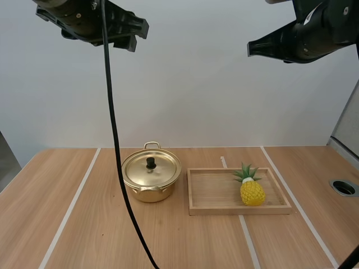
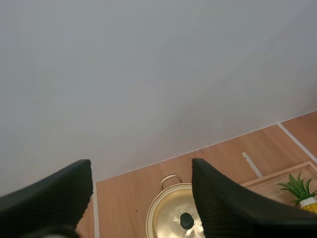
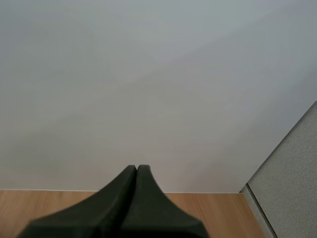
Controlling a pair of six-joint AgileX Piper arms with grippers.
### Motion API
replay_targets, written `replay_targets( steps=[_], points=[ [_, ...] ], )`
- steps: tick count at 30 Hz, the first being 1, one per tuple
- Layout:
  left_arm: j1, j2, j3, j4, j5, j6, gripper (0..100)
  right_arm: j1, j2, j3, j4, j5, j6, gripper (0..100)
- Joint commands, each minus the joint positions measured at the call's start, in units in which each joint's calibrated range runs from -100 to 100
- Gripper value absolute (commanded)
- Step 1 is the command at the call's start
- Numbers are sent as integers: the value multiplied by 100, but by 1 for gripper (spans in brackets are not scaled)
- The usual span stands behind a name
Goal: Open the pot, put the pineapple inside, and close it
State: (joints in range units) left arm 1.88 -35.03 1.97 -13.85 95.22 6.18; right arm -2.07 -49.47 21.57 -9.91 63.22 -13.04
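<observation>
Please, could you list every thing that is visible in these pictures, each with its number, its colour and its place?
pot: one, gold, on the table, beside the tray's left end
lid: one, gold with a black knob, closed on the pot
pineapple: one, yellow with green leaves, inside the tray near its right end
tray: one, light wood, on the table to the right of the pot
table: one, wood with white lines, under everything
round hole: one, dark with a grey rim, in the table near its right edge
left gripper: one, black, raised high above the pot, open
right gripper: one, black, raised high on the right side, shut on nothing
</observation>
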Motion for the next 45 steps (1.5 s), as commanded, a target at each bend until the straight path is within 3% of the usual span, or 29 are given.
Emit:
replay_targets(
  steps=[1,18,29,45],
  points=[
    [-3,6,-52,-85,69,38,100,-22,-48,-57,-35,29,-45,0],
    [-3,498,64,-450,436,449,100,-22,-48,-57,-35,423,-45,0],
    [-3,1249,800,-854,478,726,100,-22,-48,-57,-35,749,-45,0],
    [-3,2167,2451,-1250,-1181,1547,100,-22,-48,-57,-35,806,-45,0]
  ],
)
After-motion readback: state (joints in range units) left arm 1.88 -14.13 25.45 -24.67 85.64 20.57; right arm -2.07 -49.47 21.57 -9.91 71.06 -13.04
